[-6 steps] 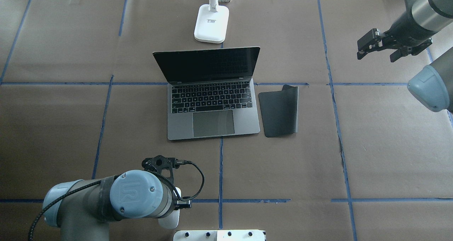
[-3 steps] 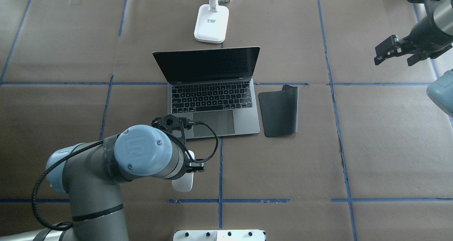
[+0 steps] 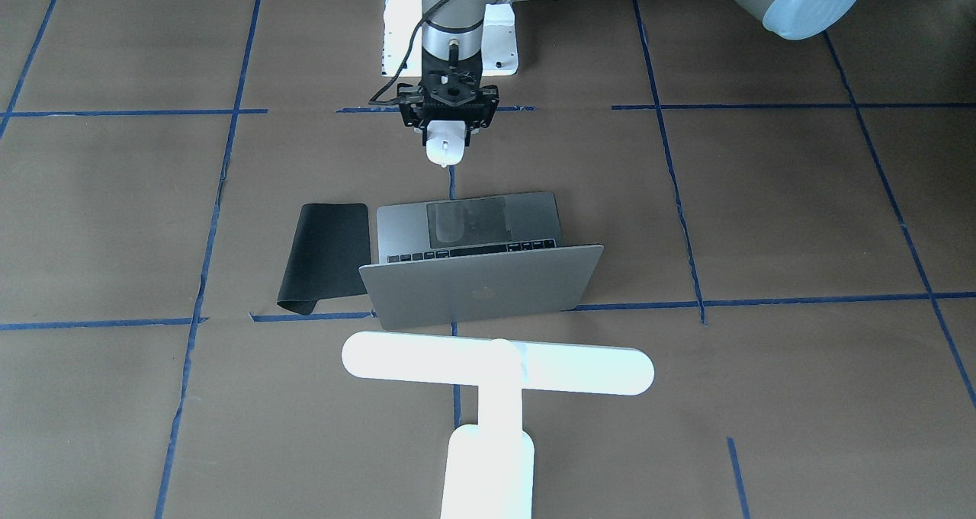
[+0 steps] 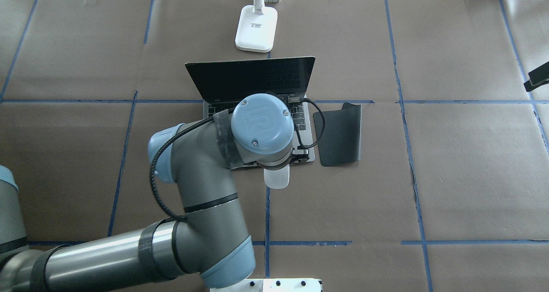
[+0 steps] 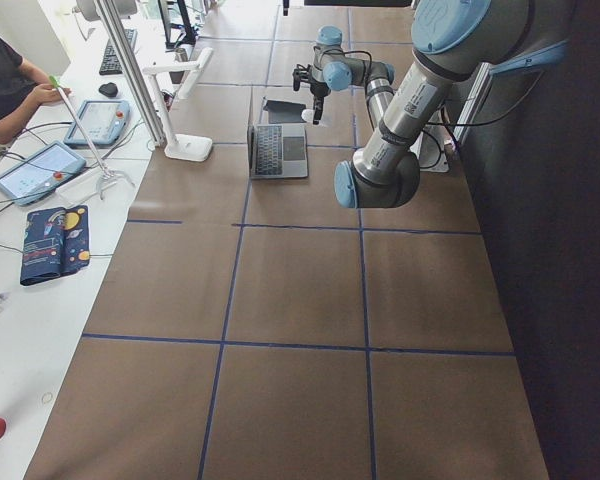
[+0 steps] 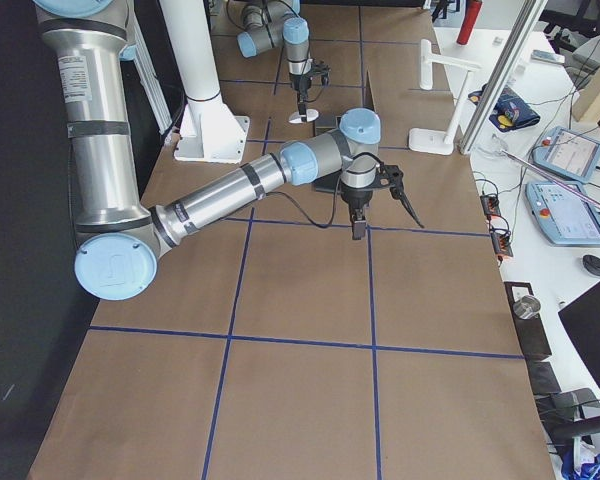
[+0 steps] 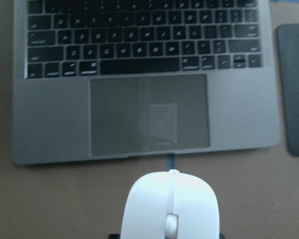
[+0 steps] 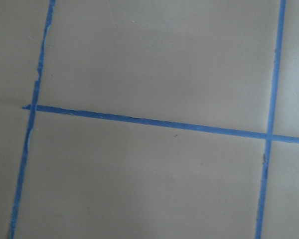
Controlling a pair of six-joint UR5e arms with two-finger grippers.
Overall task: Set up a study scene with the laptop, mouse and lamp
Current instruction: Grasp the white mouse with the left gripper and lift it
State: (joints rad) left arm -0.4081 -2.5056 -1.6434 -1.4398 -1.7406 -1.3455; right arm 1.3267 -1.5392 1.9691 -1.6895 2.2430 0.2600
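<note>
The open silver-grey laptop (image 4: 257, 79) stands mid-table, its lid (image 3: 480, 290) towards the lamp and its trackpad (image 7: 149, 114) right ahead of the left wrist camera. My left gripper (image 3: 450, 123) is shut on the white mouse (image 3: 444, 144), held above the paper just off the laptop's front edge. From overhead only the mouse's end (image 4: 276, 180) peeks out under the wrist. The white T-shaped lamp (image 3: 496, 366) stands behind the laptop, base (image 4: 256, 28) on the table. My right gripper (image 6: 385, 215) hangs open and empty far to the right, only a tip (image 4: 537, 79) showing overhead.
A black mat (image 4: 339, 133) lies flat beside the laptop on my right, one corner curled. Brown paper with blue tape lines (image 8: 154, 122) covers the table. Tablets and a person's arm (image 5: 15, 105) are at a side bench beyond the far edge.
My left arm has carried the mouse forward and to the right, from the table's near edge up to the laptop's front edge. The right arm has drawn off to the right, nearly out of the overhead view.
</note>
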